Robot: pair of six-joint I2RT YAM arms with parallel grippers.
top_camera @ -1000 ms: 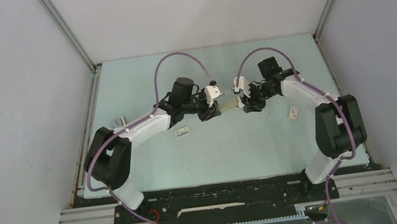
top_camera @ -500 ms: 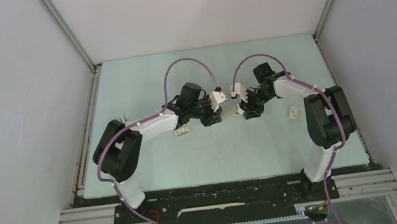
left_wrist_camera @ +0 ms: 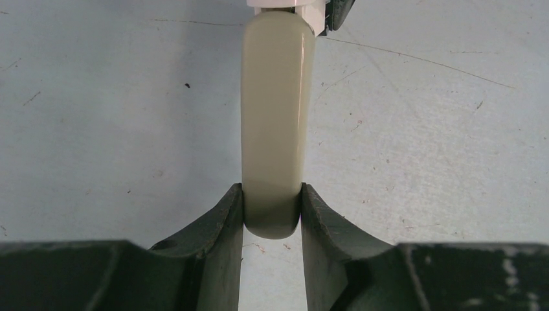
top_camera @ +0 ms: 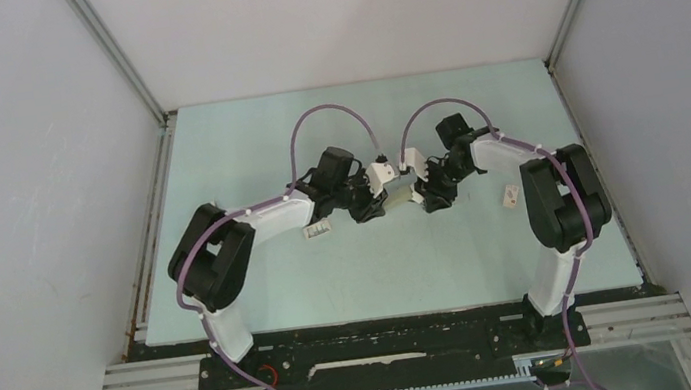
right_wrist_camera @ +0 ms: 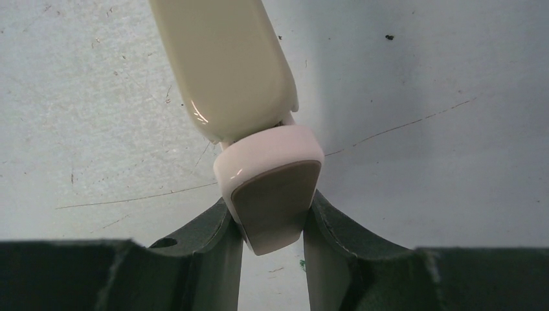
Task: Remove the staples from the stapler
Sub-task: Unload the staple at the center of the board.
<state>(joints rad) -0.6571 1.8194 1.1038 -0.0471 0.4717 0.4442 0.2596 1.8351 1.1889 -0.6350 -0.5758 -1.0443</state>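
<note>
Stapler (top_camera: 402, 194) slung between both hands over middle of bench (top_camera: 382, 271). Left hand (left_wrist_camera: 272, 217) partway closed, pinching cream rounded end, fingers (left_wrist_camera: 220, 227) pressed to both sides. Right hand (right_wrist_camera: 273, 227) clamped on opposite end: pinkish-white cap, brown face. Small printed box (top_camera: 318, 229) just beside left arm (top_camera: 264, 218). Another small white item (top_camera: 510, 195) near right arm (top_camera: 518, 157).

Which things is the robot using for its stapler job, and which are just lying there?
Job: stapler, left gripper, right gripper, both clamped on it.
Lying about: printed box, small white piece.
</note>
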